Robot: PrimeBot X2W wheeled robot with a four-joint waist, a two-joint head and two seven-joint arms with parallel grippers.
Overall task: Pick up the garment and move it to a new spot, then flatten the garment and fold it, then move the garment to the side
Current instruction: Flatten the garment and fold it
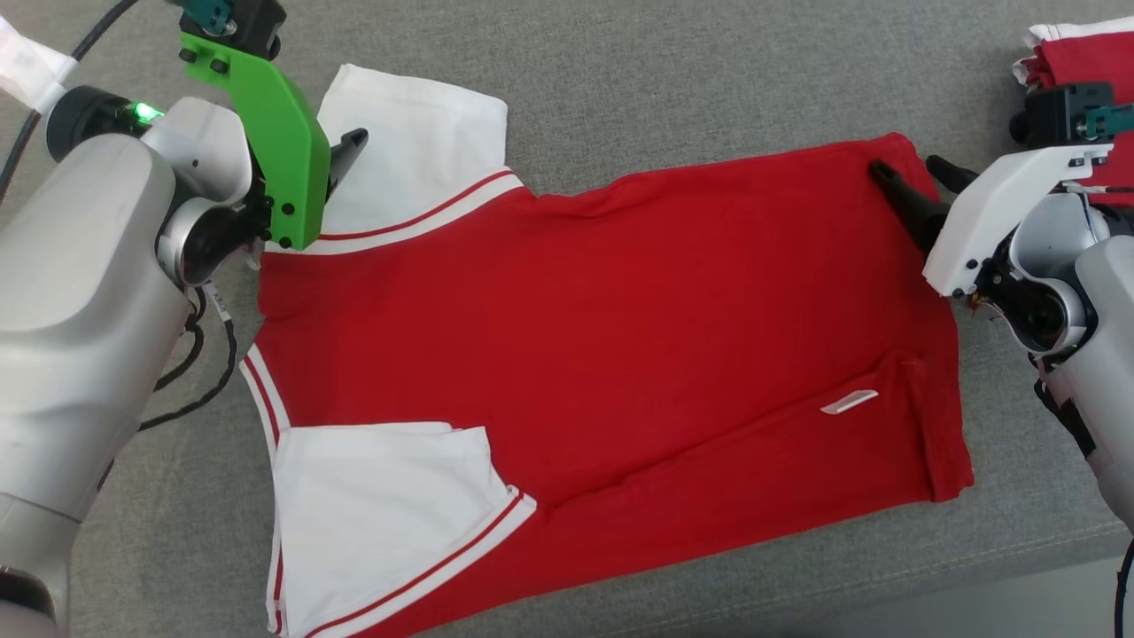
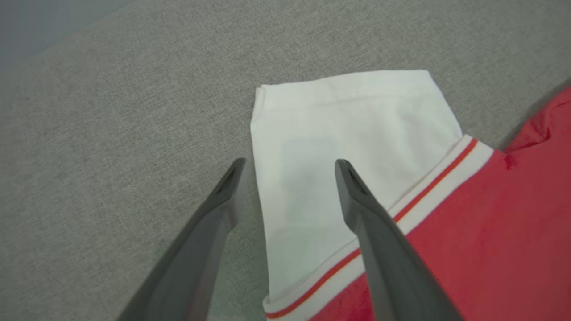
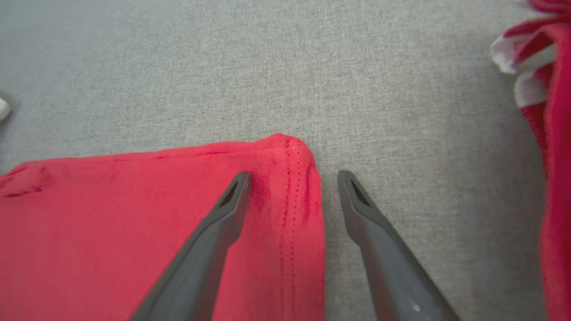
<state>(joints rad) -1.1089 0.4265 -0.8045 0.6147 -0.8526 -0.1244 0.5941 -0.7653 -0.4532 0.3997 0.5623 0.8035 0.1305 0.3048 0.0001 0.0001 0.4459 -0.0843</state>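
The garment [image 1: 602, 337], a red shirt with white sleeves and red-striped trim, lies on the grey cloth surface [image 1: 673, 80] with its near side and near sleeve folded in over the body. A small white tag [image 1: 849, 401] sits near its hem. The left gripper [image 2: 290, 165] is spread astride its far sleeve's edge, and the right gripper [image 3: 294, 176] is spread astride its far hem corner. Its near sleeve is cut off by the frame, as is the red-and-white pile [image 1: 1076, 53] beyond its hem.
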